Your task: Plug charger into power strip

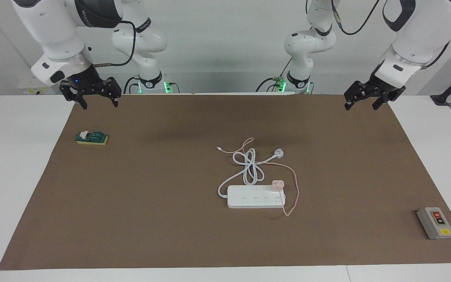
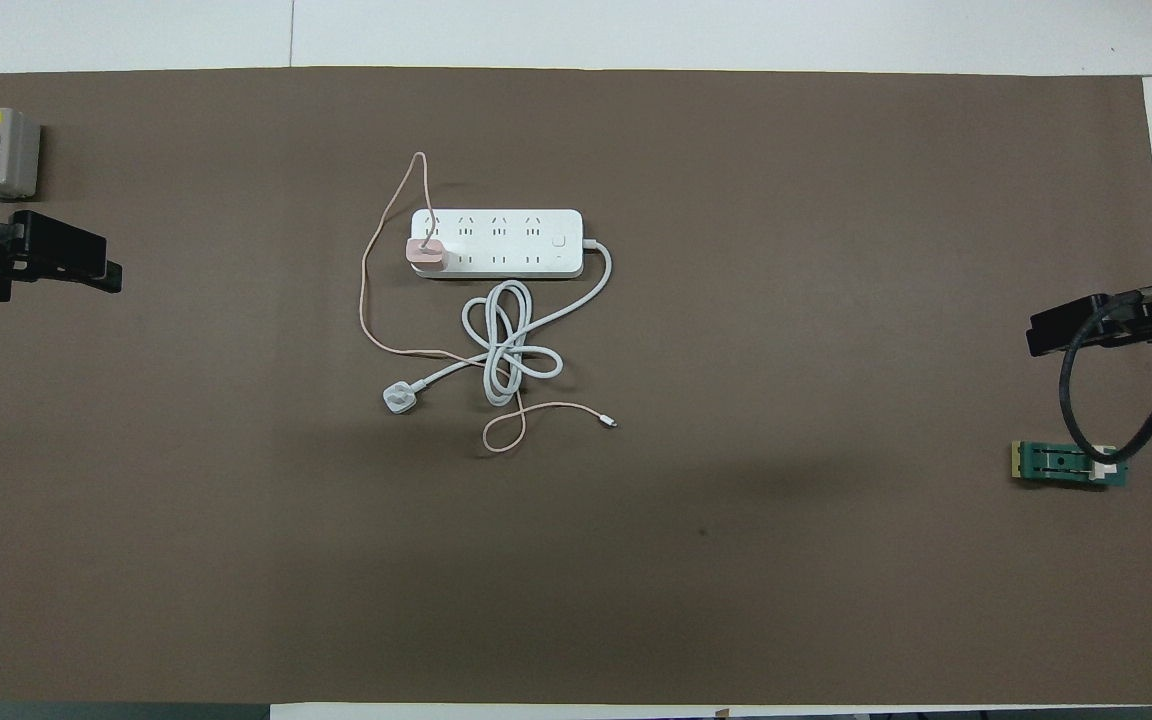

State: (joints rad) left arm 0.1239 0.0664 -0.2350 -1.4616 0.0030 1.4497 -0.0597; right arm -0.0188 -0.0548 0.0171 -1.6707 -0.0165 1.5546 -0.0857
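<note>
I am looking at a table covered by a wide brown mat, with bare mat lying open all round the middle cluster. The power strip is lying flat near the mat's centre, its thick white cord looping on the side nearer the robots and ending in a round white plug. The charger is sitting on the strip at the end toward the left arm, in the row nearer the robots; it is looking seated in a socket, though I cannot see its prongs. Its thin pink cable is curling round that end of the strip and trailing across the white cord.

A grey switch box is sitting at the mat's corner toward the left arm's end, farther from the robots. A green block is resting toward the right arm's end.

The left gripper is hanging over the mat's edge at the left arm's end, fingers spread and holding nothing, well apart from the charger. The right gripper is hanging over the corresponding edge at its own end, fingers likewise parted and empty, above the green block's area.
</note>
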